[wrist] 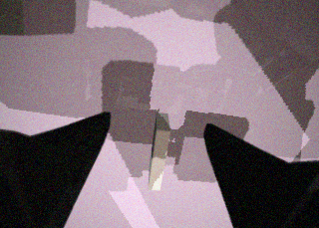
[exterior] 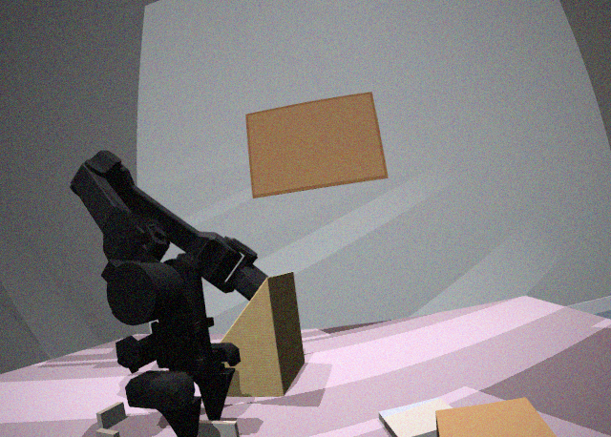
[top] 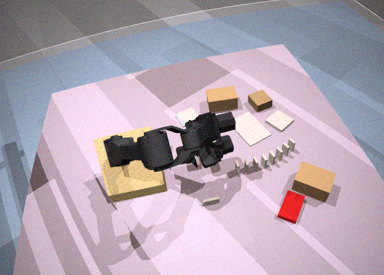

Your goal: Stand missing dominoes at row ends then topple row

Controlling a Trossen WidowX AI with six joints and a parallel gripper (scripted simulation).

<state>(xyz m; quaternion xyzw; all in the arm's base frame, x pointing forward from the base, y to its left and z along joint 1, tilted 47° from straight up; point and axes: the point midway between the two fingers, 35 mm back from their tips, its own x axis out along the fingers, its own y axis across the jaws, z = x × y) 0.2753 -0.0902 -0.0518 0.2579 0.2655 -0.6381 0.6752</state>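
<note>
A row of several pale dominoes (top: 272,157) stands in a gentle curve right of the arm in the top view; its near-left end domino (top: 237,167) stands close to the arm's shadow. A loose domino (top: 211,200) (exterior: 111,415) lies on its long edge in front of the arm. Another loose domino (wrist: 159,155) (exterior: 224,427) lies between the fingers and is hidden under the arm in the top view. My gripper (wrist: 159,123) (exterior: 202,424) points down, open, with a gap on both sides of that domino in the wrist view. The fingertips are hard to make out in the top view.
A red block (top: 291,205) lies beside an orange-brown box (top: 316,174), right of the row. Two more boxes (top: 222,98) (top: 260,99) and flat pale tiles (top: 251,129) (top: 279,120) (top: 186,115) lie behind the row. The yellow wedge (top: 136,180) (exterior: 261,353) is beneath the arm.
</note>
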